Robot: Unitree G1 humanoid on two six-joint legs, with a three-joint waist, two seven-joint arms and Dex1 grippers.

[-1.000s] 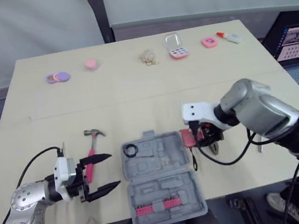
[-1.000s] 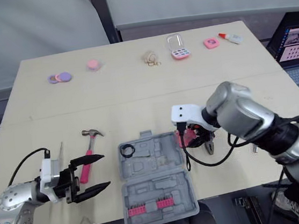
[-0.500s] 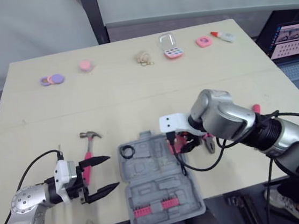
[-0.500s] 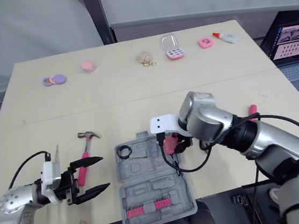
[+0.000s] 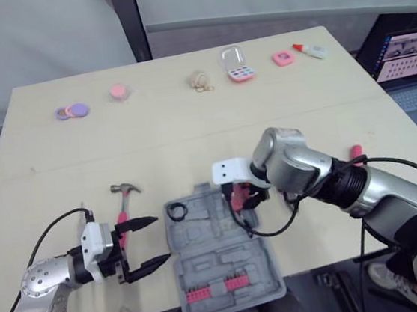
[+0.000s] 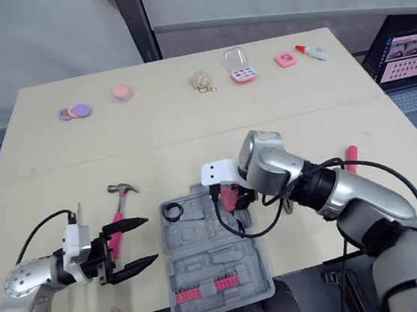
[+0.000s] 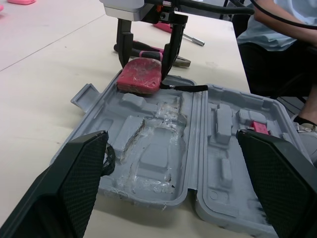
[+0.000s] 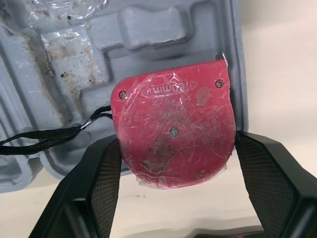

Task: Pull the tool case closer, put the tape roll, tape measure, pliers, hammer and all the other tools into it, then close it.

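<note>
- The right wrist view shows the flat red tape measure (image 8: 173, 131) clamped at its sides between the right gripper (image 8: 176, 148) fingers. It straddles the outer rim of the open grey plastic tool case (image 5: 214, 268), part over a moulded recess and part over the table. Its black wrist strap (image 8: 44, 139) trails into the case.
- The left wrist view shows the pliers with pink-and-black handles (image 7: 148, 48) lying on the table just behind that gripper. I cannot tell from it whether the tape measure rests on the rim.
- Counted from the head views there is one of each:
  - case
  - tape measure
  - black tape roll (image 5: 175, 211), in the case's far left corner
  - pink-handled hammer (image 5: 124, 190), left of the case
  - pink-handled screwdriver (image 5: 356, 151), far right
- The right arm reaches in from the right with its elbow bent and its gripper pointing down.
- The left arm lies low at the table's near left. The left gripper (image 5: 160, 240) points at the case, spread wide and holding nothing.
</note>
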